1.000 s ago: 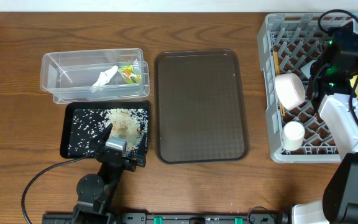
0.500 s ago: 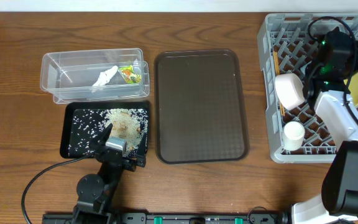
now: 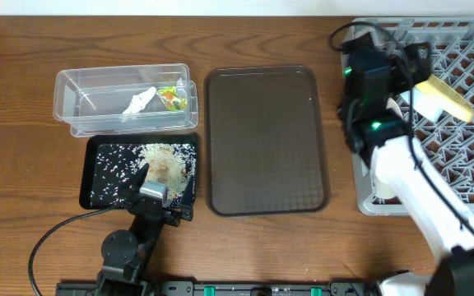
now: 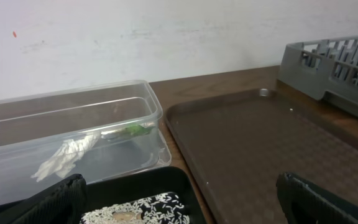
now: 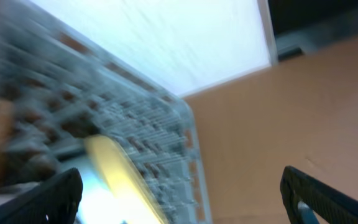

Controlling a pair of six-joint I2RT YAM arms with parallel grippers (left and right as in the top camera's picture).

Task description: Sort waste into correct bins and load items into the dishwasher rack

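Note:
The grey dishwasher rack (image 3: 467, 49) fills the right side. The yellow plate (image 3: 444, 99) stands on edge in it and shows blurred in the right wrist view (image 5: 126, 180). My right gripper (image 3: 414, 70) is open over the rack's left part, close to the plate, holding nothing. The bowls and chopsticks are hidden under the right arm. The clear tub (image 3: 76, 86) holds the white paper scrap (image 3: 138, 101) and the printed wrapper (image 3: 171, 96). The black tray (image 3: 93, 168) holds rice grains (image 3: 118, 164) and beige crumbs (image 3: 167, 160). My left gripper (image 3: 159, 207) is open and empty at that tray's front edge.
A large dark brown serving tray (image 3: 266, 140) lies between the bins and the rack, bare. In the left wrist view it (image 4: 260, 143) lies to the right of the tub (image 4: 148, 106), with the rack's corner (image 4: 328, 62) behind. A white wall backs the table.
My right arm has swung left across the rack, from near its right side to its left part. The yellow plate now shows further left. The left arm has not moved.

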